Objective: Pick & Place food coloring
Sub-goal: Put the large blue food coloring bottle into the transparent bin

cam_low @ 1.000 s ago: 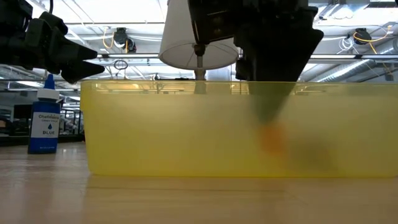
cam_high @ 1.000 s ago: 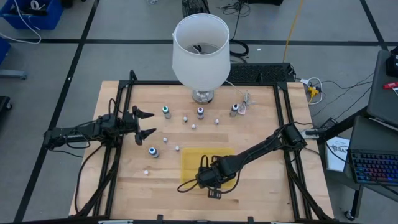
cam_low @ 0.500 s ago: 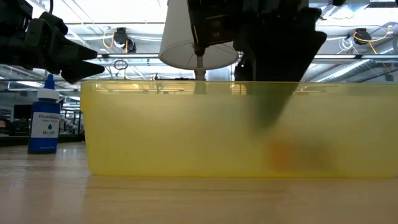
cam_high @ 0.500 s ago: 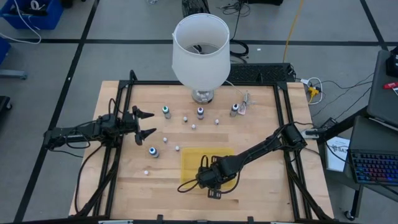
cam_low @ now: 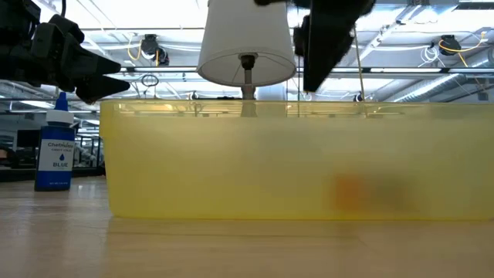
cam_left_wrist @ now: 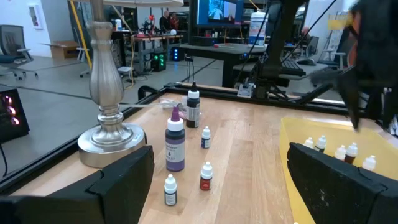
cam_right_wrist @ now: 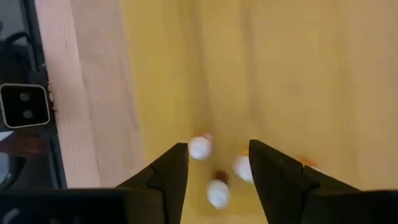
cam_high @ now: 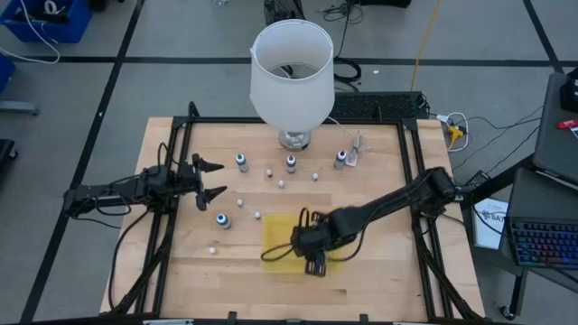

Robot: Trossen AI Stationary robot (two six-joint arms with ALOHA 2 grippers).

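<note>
Rising above the yellow tray [cam_high: 275, 236], the right gripper [cam_right_wrist: 214, 163] has released its small bottle [cam_right_wrist: 199, 148] inside; jaws apart. Left gripper [cam_high: 213, 179], jaws spread, waits off to the left of the tray, near remaining bottles [cam_high: 222, 219].

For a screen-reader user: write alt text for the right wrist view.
The right gripper hangs open above the yellow bin, holding nothing. Below its two dark fingers, several small white-capped bottles lie on the bin's floor. Bare wooden table runs along one side.
</note>
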